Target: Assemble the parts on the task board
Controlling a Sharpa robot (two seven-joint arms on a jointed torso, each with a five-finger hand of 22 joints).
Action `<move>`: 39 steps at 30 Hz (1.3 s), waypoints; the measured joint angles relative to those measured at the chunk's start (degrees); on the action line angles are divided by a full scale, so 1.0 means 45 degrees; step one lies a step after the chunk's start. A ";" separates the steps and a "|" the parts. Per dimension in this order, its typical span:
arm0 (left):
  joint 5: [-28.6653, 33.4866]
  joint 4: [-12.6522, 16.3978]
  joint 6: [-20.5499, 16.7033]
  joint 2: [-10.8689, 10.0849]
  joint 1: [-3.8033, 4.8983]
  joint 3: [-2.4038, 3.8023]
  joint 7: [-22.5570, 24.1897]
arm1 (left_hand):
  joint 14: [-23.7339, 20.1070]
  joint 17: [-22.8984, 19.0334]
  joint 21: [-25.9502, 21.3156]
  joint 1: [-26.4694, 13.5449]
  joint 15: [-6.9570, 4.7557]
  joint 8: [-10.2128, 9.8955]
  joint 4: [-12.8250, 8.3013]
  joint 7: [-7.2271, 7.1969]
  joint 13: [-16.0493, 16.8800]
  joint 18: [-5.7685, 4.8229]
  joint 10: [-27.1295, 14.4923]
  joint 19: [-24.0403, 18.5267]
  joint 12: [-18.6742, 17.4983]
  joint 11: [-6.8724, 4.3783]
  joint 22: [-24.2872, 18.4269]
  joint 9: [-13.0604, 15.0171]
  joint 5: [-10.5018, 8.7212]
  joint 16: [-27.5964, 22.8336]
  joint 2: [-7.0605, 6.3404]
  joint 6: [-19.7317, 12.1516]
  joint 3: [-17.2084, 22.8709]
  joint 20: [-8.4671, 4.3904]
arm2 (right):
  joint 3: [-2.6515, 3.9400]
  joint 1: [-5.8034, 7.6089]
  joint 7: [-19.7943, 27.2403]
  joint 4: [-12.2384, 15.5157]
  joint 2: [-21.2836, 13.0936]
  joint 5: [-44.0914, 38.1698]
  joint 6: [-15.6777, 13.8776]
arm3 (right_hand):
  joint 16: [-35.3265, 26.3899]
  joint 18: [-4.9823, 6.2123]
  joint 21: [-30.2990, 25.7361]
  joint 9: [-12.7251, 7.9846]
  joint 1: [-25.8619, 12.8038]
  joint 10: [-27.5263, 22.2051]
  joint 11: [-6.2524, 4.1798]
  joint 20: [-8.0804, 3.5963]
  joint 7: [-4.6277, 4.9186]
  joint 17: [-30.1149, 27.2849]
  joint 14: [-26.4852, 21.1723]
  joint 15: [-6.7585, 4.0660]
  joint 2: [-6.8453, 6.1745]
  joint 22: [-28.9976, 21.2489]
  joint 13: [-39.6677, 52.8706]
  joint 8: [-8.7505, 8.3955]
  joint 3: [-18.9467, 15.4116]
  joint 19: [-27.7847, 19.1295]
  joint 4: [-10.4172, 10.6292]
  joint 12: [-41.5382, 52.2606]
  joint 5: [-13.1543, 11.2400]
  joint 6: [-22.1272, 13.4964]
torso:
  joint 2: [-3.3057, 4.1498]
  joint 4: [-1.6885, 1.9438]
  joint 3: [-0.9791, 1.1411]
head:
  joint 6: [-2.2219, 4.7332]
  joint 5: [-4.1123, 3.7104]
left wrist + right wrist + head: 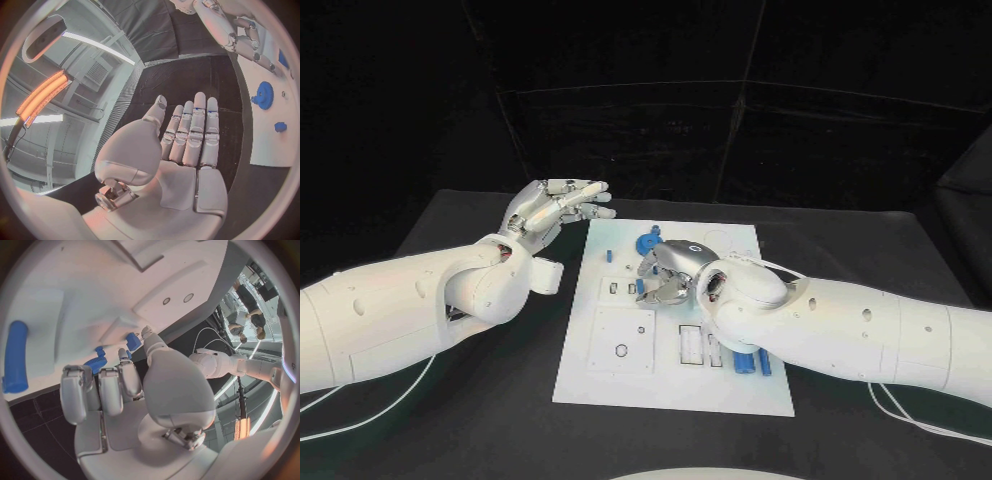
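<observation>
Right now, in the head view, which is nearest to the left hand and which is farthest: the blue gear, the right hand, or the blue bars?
From the left hand:
1. Blue gear, at the far end of the board.
2. Right hand, over the board's middle.
3. Blue bars, near the board's near right corner, partly under the right arm.

robot hand (125,390) over task board (81,300)

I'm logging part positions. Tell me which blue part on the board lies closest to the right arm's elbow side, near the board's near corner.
The long blue bars at the task board's near right corner, against the right arm; the blue gear lies at the far end.
</observation>
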 measured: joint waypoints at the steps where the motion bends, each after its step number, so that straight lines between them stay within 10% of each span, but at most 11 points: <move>1: -0.0053 -0.0005 -0.0009 -0.0007 0.0000 0.0000 -0.0046 | 0.0320 0.0100 0.0119 -0.0029 -0.0076 0.0000 -0.0027 -0.0053 0.0014 0.0000 0.0164 0.0217 0.0000 -0.0037 0.0028 0.0002 0.0000 0.0142 0.0029 0.0082 -0.0027 -0.0079 | 0.0001 0.0000 0.0101 0.0150 -0.0130 -0.0010 -0.0218 | 0.0000 0.0000 0.0000 0.0000 0.0025 0.0001 0.0000 0.0020 0.0000 0.0000 0.0000 0.0000 -0.0025 0.0000 0.0000 0.0000 -0.0065 0.0020 0.0065 0.0000 0.0000 0.0000 | -0.0001 -0.0001 0.0004 | 0.0009 -0.0001; 9: -0.1073 0.0078 -0.0041 -0.0287 0.0013 0.0001 -0.1070 | 0.3841 0.2232 0.2043 -0.0419 -0.1371 0.0157 -0.0026 -0.0950 0.0389 -0.0002 0.2593 0.3394 0.0666 -0.1125 0.0861 0.0130 0.0050 0.3040 -0.0054 0.1125 -0.0242 -0.1414 | 0.0010 0.0278 0.2073 0.1208 -0.1532 0.0576 -0.1219 | -0.0194 0.0001 -0.0210 0.0037 0.0624 -0.0090 0.0090 0.0067 0.0021 -0.0001 0.0000 0.0000 0.0297 0.0001 0.0000 0.0053 -0.0120 -0.0025 0.0120 -0.0146 0.0000 -0.0142 | -0.0026 -0.0016 0.0010 | 0.0051 0.0046; 17: -0.3961 0.0244 0.0430 -0.0510 0.0477 0.0001 -0.4650 | 0.3923 1.4324 0.5758 -0.1250 -0.2007 0.0611 0.0747 -0.1428 0.2121 -0.0002 0.4213 0.5956 0.2443 -0.1772 0.3598 0.0611 0.0142 1.4986 -0.0084 0.1584 -0.0869 -0.2271 | 0.0033 0.1334 0.4281 0.1974 -0.3194 0.3044 -0.1157 | -0.0316 0.0000 -0.0306 0.0086 0.0888 -0.0137 0.0043 0.0066 -0.0104 -0.0001 0.0001 0.0000 0.0560 0.0009 0.0000 0.0233 -0.0157 -0.0024 0.0083 -0.0236 0.0307 0.0175 | -0.0072 -0.0031 0.0031 | 0.0077 0.0134; 20: -0.5356 0.0281 0.0940 -0.0416 0.0738 0.0004 -0.6394 | 0.3917 1.4711 0.9136 -0.1403 -0.2036 0.1222 0.1389 -0.1557 0.3618 -0.0507 0.3659 0.6698 0.4035 -0.1846 0.7663 0.1038 0.0185 1.6377 -0.0075 0.1261 -0.1163 -0.2371 | 0.0034 0.1629 0.4669 0.2019 -0.3643 0.3855 -0.1052 | -0.0315 -0.0001 -0.0306 0.0088 0.0887 -0.0182 -0.0003 0.0066 -0.0126 -0.0001 0.0000 -0.0001 0.0560 0.0009 0.0000 0.0256 -0.0156 -0.0024 0.0083 -0.0236 0.0369 0.0198 | -0.0088 -0.0039 0.0048 | 0.0061 0.0149; 25: -0.7546 0.0268 0.1885 0.0016 0.1147 0.0007 -0.9083 | 0.3920 1.4730 1.1848 -0.1384 -0.2039 0.2787 0.2464 -0.1555 0.6013 -0.0799 0.2130 0.6984 0.6704 -0.1882 1.1331 0.2023 0.0103 1.6866 -0.0017 0.0391 -0.1631 -0.2309 | 0.0034 0.1858 0.4988 0.1873 -0.4005 0.4836 -0.0914 | -0.0315 0.0000 -0.0306 0.0087 0.0954 -0.0182 -0.0003 0.0066 -0.0156 -0.0001 0.0001 -0.0001 0.0627 0.0008 0.0000 0.0256 -0.0191 -0.0024 0.0049 -0.0236 0.0445 0.0228 | -0.0114 -0.0061 0.0074 | 0.0044 0.0183; 39: -1.1200 -0.0582 0.3365 0.1980 0.1608 0.0012 -1.3548 | 0.3946 1.4728 1.3635 -0.1618 -0.2293 0.5763 0.4390 -0.1994 1.0778 -0.1188 0.2599 0.7468 1.1770 -0.2160 1.4201 0.4105 0.0057 1.7256 -0.0251 -0.0349 -0.2937 -0.2482 | 0.0030 0.2053 0.5198 0.1339 -0.4028 0.5954 -0.0768 | -0.0368 0.0000 -0.0355 0.0085 0.1003 -0.0181 -0.0003 0.0065 -0.0172 -0.0001 0.0001 -0.0002 0.0676 0.0006 0.0000 0.0303 -0.0190 -0.0024 0.0049 -0.0236 0.0578 0.0243 | -0.0116 -0.0068 0.0062 | 0.0049 0.0122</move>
